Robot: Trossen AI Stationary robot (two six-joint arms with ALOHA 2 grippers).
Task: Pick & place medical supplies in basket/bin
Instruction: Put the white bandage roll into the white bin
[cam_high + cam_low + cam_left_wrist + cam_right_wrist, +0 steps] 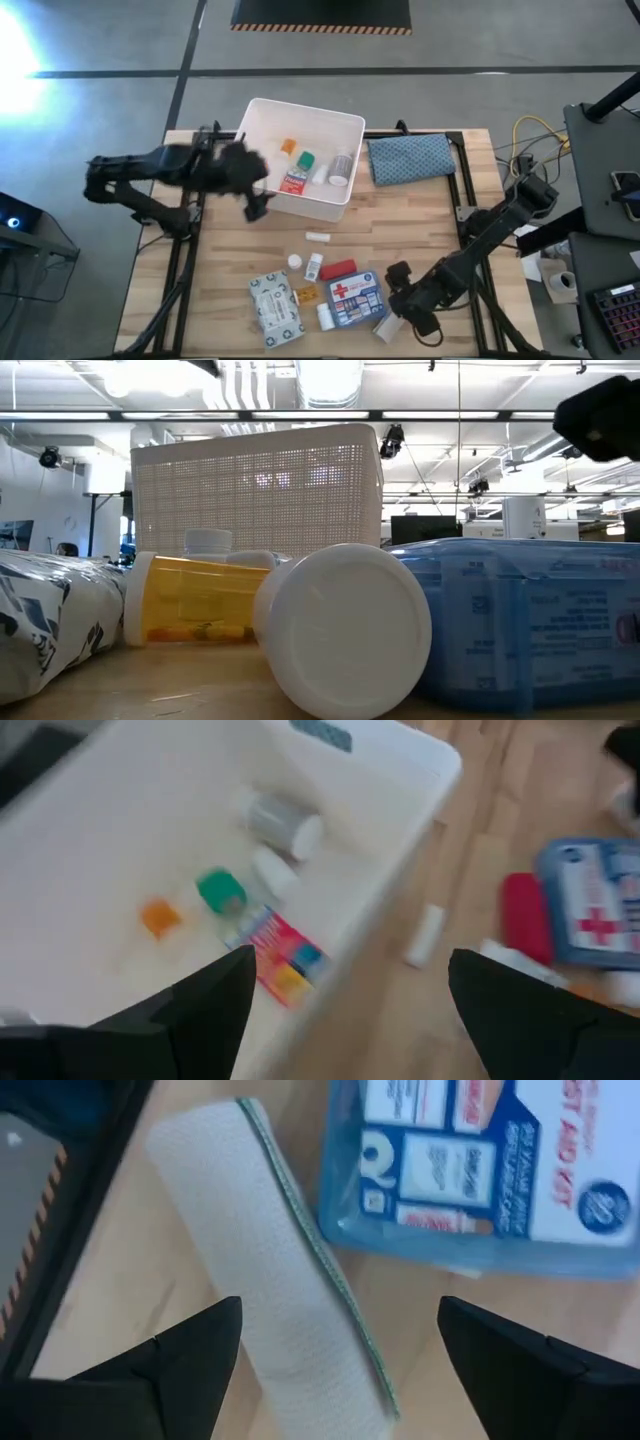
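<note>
Right gripper (340, 1355) hangs with its fingers spread wide over the gauze roll (270, 1270), which lies flat on the wood just beside the blue first-aid pouch (490, 1170); nothing is pinched yet. By my judgement this is the approach to a pick: the fingers straddle the roll and need to drop around it and close before any lift.

From above, the same gripper (408, 300) sits at the near right of the table, next to the pouch (352, 297). Other supplies wait loose around it: a white pack (274, 306), a red tube (338, 269), small white bottles (314, 266) and a small white piece (317, 237) nearer the tub.

Farther back stands the white bin (352, 125), already holding an orange vial (289, 147), a green cube (305, 160), a red-printed box (293, 182) and a grey-capped container (340, 168). Left gripper (345, 990) hovers at the bin's near left corner, fingers apart and empty, looking down over the rim (400, 850).

Next the right arm needs a straight descent, a firm close across the roll's width, then a carry across the table to the bin without brushing the pouch. A patterned cloth (410, 157) lies beside the bin.
</note>
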